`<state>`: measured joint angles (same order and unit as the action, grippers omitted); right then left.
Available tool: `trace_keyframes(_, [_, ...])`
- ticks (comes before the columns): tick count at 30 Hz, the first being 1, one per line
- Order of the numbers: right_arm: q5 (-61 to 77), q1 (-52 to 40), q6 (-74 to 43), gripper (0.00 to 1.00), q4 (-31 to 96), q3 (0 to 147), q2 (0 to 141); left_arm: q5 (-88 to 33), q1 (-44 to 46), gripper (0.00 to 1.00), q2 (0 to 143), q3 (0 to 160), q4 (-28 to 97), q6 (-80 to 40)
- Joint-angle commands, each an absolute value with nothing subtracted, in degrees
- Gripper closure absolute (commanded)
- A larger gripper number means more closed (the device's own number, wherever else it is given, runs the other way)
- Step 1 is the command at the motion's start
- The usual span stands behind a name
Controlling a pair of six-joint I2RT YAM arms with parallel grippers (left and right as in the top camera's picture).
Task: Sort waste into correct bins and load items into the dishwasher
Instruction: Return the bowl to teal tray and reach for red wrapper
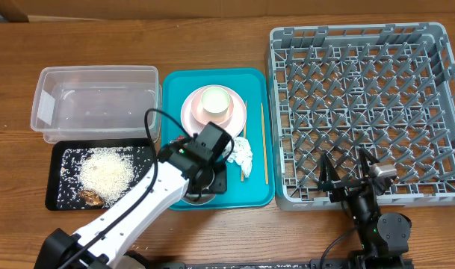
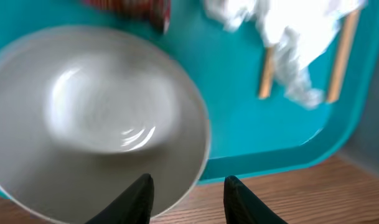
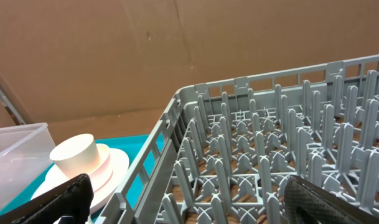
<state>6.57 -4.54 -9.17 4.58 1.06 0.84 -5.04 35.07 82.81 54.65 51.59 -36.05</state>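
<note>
Reaches in with the left arm point(image 1: 130, 205) from the near left corner, slanting over a corner of the black tray point(image 1: 59, 196) and onto the teal tray point(image 1: 175, 84), wrist tipped down. Holds the left fingers point(image 2: 142, 198) apart, gripping nothing, one over the inside of the small grey-white bowl point(image 2: 102, 112) and one just outside its near rim. Cannot tell if either one touches it.

Just under the outside finger: the teal tray's near edge, then a strip of bare tabletop point(image 2: 282, 193). Ahead of the fingers, past the bowl: the red wrapper point(image 2: 133, 9). Ahead on the outside finger's side: the white napkin point(image 2: 289, 43) lying over the chopsticks point(image 2: 267, 74).

Behind the left fingers, by the arm: rice point(image 1: 107, 172) and brown scraps point(image 1: 93, 198) in the black tray, with the clear tub point(image 1: 40, 104) just beyond it.

Keeps the right arm point(image 1: 376, 224) folded low at the near edge of the tabletop. Holds the right fingers point(image 3: 65, 199) wide apart, gripping nothing, over the near wall of the dish rack point(image 3: 270, 155). Straight ahead of them: rows of pegs and open air above. Off to one side, past the rack's wall: the white cup point(image 3: 74, 155) stacked on the pink plate point(image 3: 114, 171).
</note>
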Motion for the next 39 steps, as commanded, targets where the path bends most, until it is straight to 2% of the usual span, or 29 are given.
trace_keyframes(1, [6.0,-4.8,-9.0,0.0,4.3,0.5,0.2,3.7,35.1,0.6,82.7,64.7,55.7,-36.1])
trace_keyframes(8, [6.0,-4.8,-9.0,0.0,4.3,0.5,0.2,12.5,30.3,0.65,82.7,71.9,57.8,-41.8])
trace_keyframes(18, [6.0,-4.8,-9.0,0.0,4.3,0.5,0.2,11.5,19.7,0.5,83.9,65.5,56.0,-63.6])
trace_keyframes(26, [6.0,-4.8,-9.0,0.0,4.3,0.5,0.2,6.5,19.5,0.45,84.0,58.8,45.2,-65.1])
trace_keyframes(39, [6.0,-4.8,-9.0,0.0,4.3,0.5,0.2,3.0,19.5,0.46,84.0,50.5,32.3,-66.9])
